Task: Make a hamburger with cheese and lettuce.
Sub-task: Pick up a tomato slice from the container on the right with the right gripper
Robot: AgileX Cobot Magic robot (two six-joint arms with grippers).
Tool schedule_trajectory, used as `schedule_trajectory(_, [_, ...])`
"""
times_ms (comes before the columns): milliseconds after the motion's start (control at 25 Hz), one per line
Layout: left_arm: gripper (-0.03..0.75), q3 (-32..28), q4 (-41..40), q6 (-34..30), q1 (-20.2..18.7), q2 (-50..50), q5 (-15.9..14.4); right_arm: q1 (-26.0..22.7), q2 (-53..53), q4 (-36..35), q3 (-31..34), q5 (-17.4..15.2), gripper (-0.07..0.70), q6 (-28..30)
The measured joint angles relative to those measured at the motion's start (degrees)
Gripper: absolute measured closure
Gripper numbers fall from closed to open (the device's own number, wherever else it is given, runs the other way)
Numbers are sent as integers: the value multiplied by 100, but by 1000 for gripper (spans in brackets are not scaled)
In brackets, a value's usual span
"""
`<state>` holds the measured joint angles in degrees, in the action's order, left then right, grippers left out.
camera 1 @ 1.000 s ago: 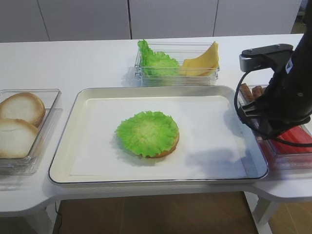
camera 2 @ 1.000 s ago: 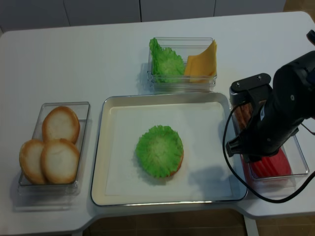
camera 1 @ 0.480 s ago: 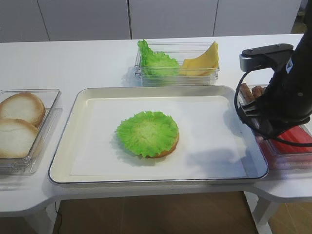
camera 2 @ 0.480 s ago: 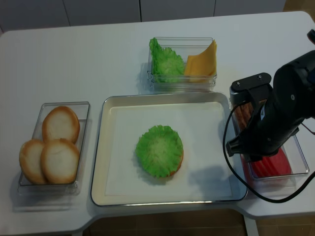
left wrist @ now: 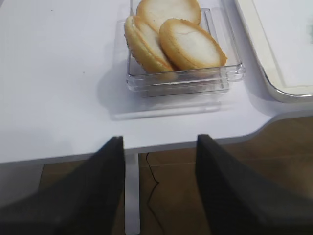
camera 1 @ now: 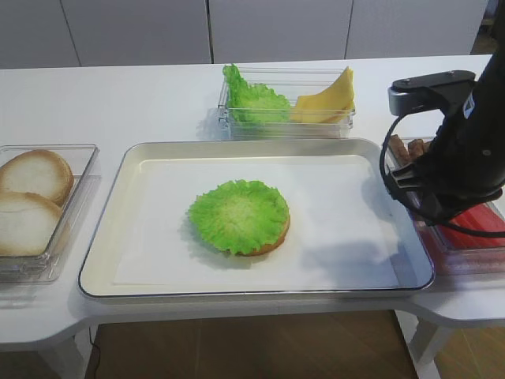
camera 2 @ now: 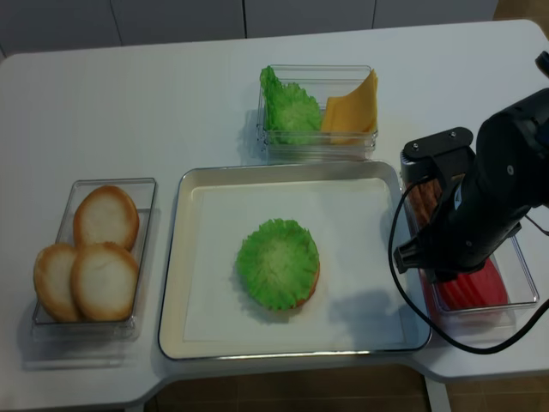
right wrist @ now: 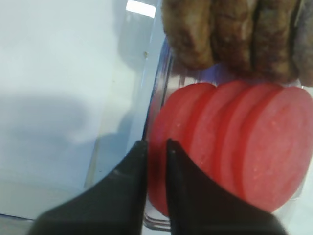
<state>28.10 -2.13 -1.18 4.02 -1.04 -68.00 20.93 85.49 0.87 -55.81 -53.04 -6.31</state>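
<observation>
The hamburger (camera 1: 239,217) is a tan bun base under a frilly green lettuce leaf, in the middle of the metal tray (camera 1: 110,213); it also shows in the realsense view (camera 2: 278,263). Spare lettuce (camera 1: 252,101) and yellow cheese slices (camera 1: 327,99) stand in a clear box behind the tray. My right gripper (right wrist: 156,147) is down in the clear box at the right, its jaws pinched on the edge of the leftmost red round slice (right wrist: 171,132). My right arm (camera 1: 458,150) hides it in the exterior views. My left gripper (left wrist: 159,142) is open and empty over the table's front edge.
Dark brown patties (right wrist: 230,34) stand behind the red slices (camera 2: 467,290) in the same box. A clear box of pale bun halves (camera 1: 31,197) sits left of the tray and also shows in the left wrist view (left wrist: 171,39). A black cable loops beside my right arm.
</observation>
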Motion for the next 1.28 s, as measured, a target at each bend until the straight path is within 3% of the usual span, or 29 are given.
schedule_trajectory(600, [363,0,0,0,0,0,0,0,-226,-144,-325,-285,545,0])
schedule_trajectory(1120, [363,0,0,0,0,0,0,0,-1518,-342,-325,-401,548,84])
schedule_trajectory(1280, [363,0,0,0,0,0,0,0,-1674,-552,-447,-580,549,238])
